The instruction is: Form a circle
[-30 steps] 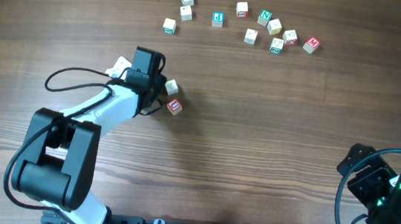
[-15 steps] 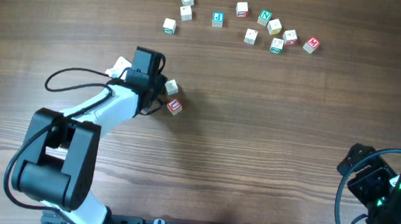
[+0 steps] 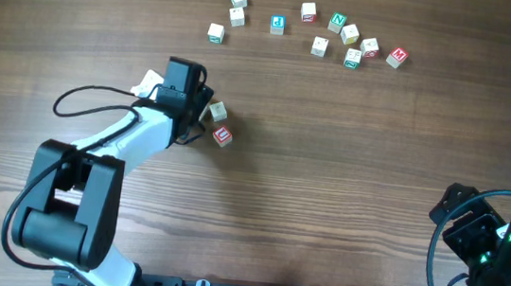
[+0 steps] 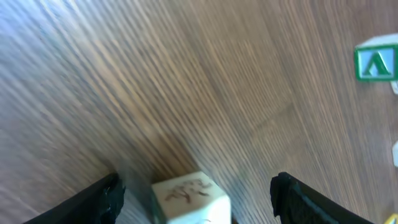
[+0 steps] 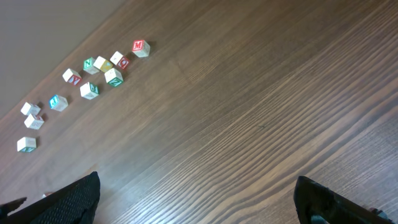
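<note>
My left gripper [image 3: 193, 106] hovers low over the table's left-middle, open. In the left wrist view a pale wooden cube [image 4: 190, 198] with a dark print stands on the wood between the fingertips, with a gap on either side. My left gripper [image 4: 198, 190] touches nothing. From overhead, a pale cube [image 3: 218, 111] and a red-printed cube [image 3: 223, 136] lie just right of the gripper, and another pale cube [image 3: 152, 83] lies between its fingers. No ring of cubes shows. My right gripper [image 5: 199, 199] stands open over bare wood at the near right.
Several letter cubes [image 3: 348, 34] with green, blue and red prints lie scattered along the far edge. A green-printed cube [image 4: 376, 62] shows ahead of the left gripper. The left arm's black cable [image 3: 79, 101] loops over the table. The right arm [image 3: 491, 254] stays folded at the near right corner.
The left gripper has shifted slightly left and back from the pale and red-printed cubes. Those cubes stay put. The right arm has not moved.
</note>
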`<action>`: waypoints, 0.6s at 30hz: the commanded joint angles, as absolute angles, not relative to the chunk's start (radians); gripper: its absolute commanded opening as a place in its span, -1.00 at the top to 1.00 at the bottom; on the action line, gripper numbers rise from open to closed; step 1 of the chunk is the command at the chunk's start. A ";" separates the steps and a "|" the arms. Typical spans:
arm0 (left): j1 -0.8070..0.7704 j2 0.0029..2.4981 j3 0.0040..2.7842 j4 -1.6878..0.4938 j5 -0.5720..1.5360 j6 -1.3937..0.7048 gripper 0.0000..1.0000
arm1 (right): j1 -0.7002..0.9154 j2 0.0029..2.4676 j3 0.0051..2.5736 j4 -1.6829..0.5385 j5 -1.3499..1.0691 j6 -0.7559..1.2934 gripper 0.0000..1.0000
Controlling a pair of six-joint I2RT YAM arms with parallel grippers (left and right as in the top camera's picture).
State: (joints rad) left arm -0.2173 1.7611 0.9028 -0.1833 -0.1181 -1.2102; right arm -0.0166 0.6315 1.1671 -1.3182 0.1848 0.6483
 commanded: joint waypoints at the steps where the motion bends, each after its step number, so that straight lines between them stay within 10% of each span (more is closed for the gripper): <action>1: -0.176 1.745 0.891 -0.215 -0.094 -1.209 -0.59 | -0.015 0.626 1.168 -1.314 0.191 0.658 -1.00; 18: -0.149 1.737 0.891 -0.213 -0.103 -1.209 0.34 | -0.015 0.626 1.168 -1.314 0.191 0.658 -1.00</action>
